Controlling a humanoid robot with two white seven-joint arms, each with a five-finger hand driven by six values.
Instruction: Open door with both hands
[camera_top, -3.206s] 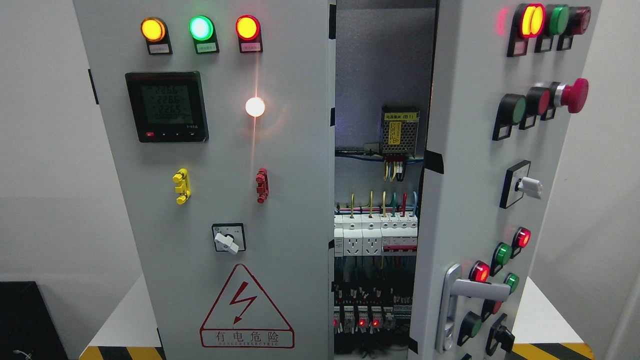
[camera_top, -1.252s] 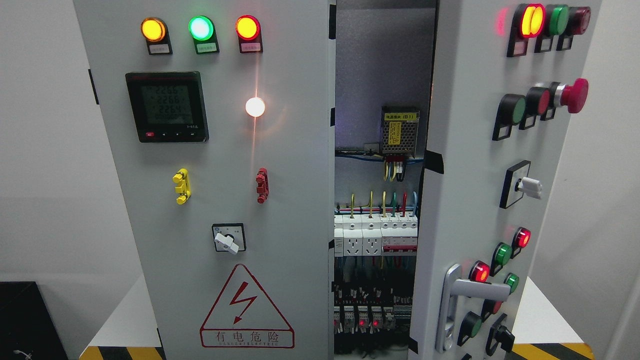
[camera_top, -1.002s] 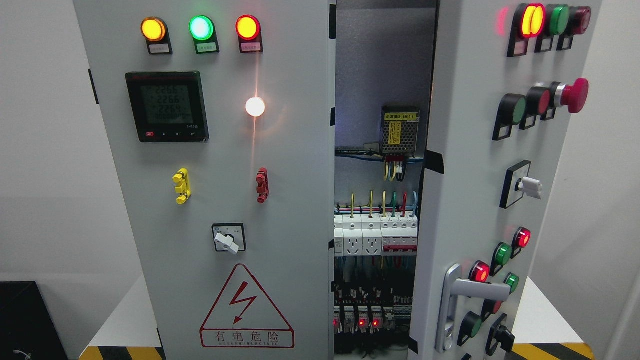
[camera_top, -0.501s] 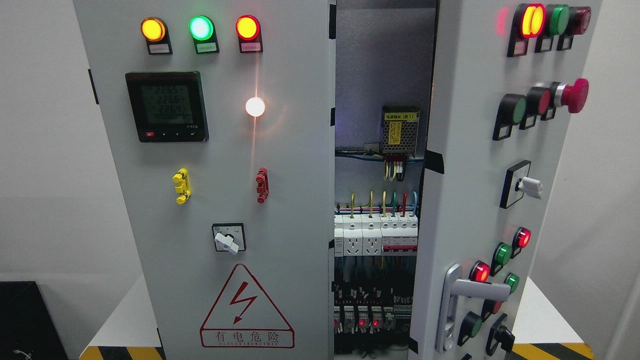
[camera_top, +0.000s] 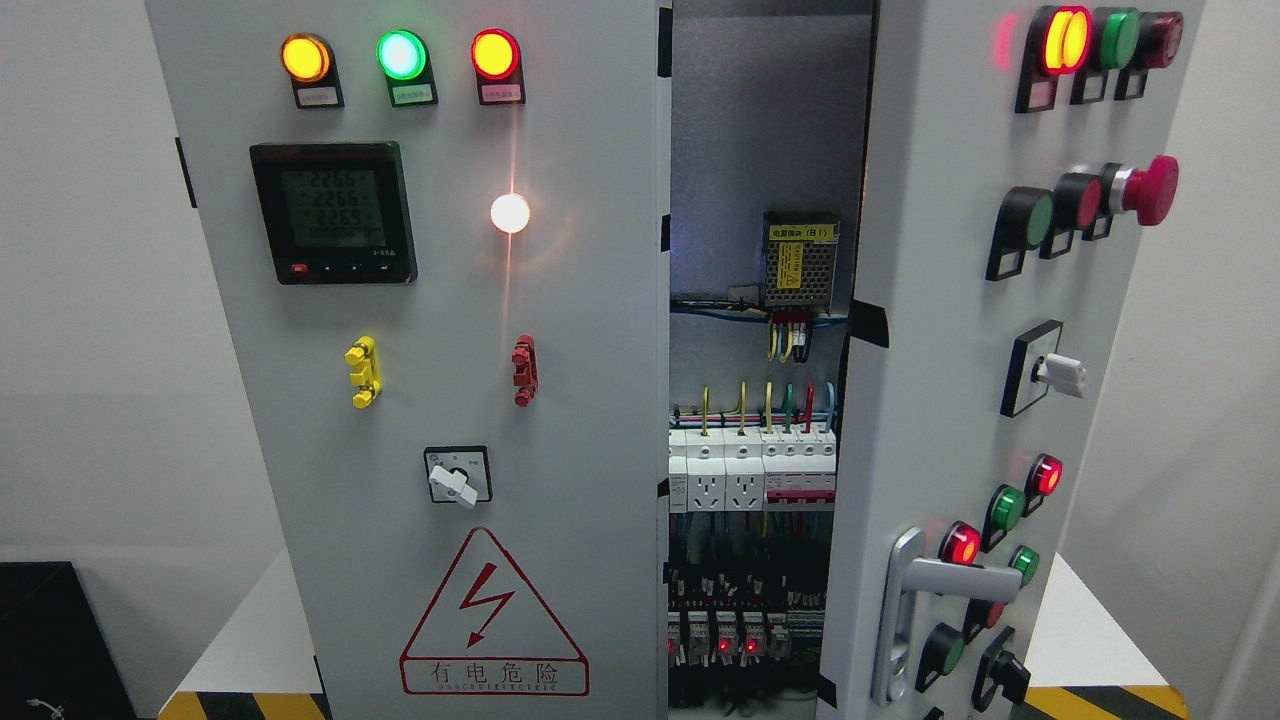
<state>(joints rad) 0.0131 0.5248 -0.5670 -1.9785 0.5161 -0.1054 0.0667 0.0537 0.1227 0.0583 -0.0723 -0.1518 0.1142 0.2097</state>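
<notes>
A grey electrical cabinet fills the head view. Its left door (camera_top: 440, 300) faces me flat, with three lit lamps, a black meter (camera_top: 333, 213), a white lamp, and a red lightning warning triangle (camera_top: 490, 620). The right door (camera_top: 960, 340) stands swung outward at an angle, carrying lamps, push buttons, a red mushroom button (camera_top: 1150, 190) and a silver lever handle (camera_top: 940, 585) near its bottom. Between the doors a gap shows the inside: a power supply (camera_top: 800, 260), white breakers (camera_top: 750, 470) and wiring. Neither of my hands is in view.
The cabinet stands on a white table (camera_top: 240, 630) with yellow-black hazard tape (camera_top: 240, 705) along the front edge. A black box (camera_top: 50, 640) sits at the lower left. Plain white walls lie behind on both sides.
Only the meter's digits flicker; the doors and everything else stay as they were.
</notes>
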